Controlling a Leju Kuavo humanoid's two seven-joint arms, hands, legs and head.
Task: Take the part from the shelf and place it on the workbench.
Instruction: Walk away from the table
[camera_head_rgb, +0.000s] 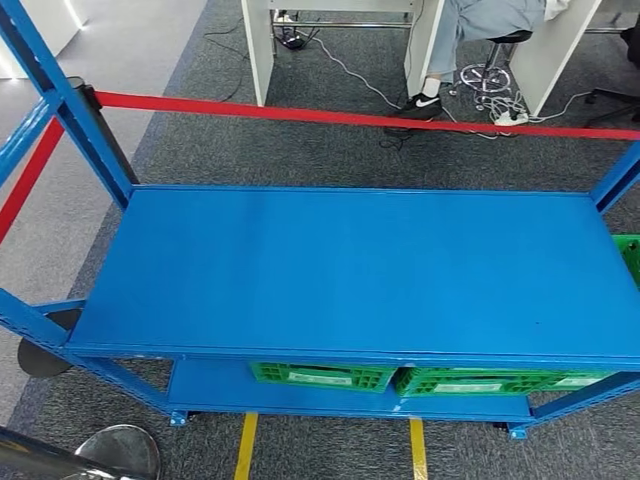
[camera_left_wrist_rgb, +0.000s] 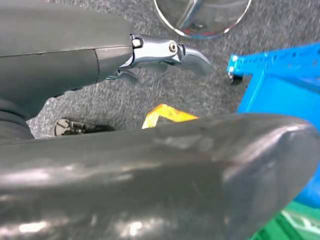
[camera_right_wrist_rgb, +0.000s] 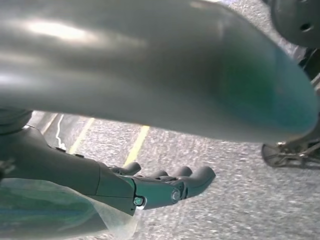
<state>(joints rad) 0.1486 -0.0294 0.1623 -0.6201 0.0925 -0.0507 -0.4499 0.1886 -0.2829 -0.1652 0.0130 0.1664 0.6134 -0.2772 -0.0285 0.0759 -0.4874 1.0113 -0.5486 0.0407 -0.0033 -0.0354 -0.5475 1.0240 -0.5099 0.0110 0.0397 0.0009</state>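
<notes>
I see the blue shelf (camera_head_rgb: 362, 270) stretched across in front of me, its top deck bare, with green crates (camera_head_rgb: 324, 376) on the lower level near the front edge. I cannot make out the part. My left hand (camera_left_wrist_rgb: 166, 52) and right hand (camera_right_wrist_rgb: 162, 187) hang over grey carpet, fingers loosely extended, holding nothing.

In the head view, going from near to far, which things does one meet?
Yellow floor lines → green crates on the lower shelf → blue top shelf → red barrier tape → white desks with a seated person.
</notes>
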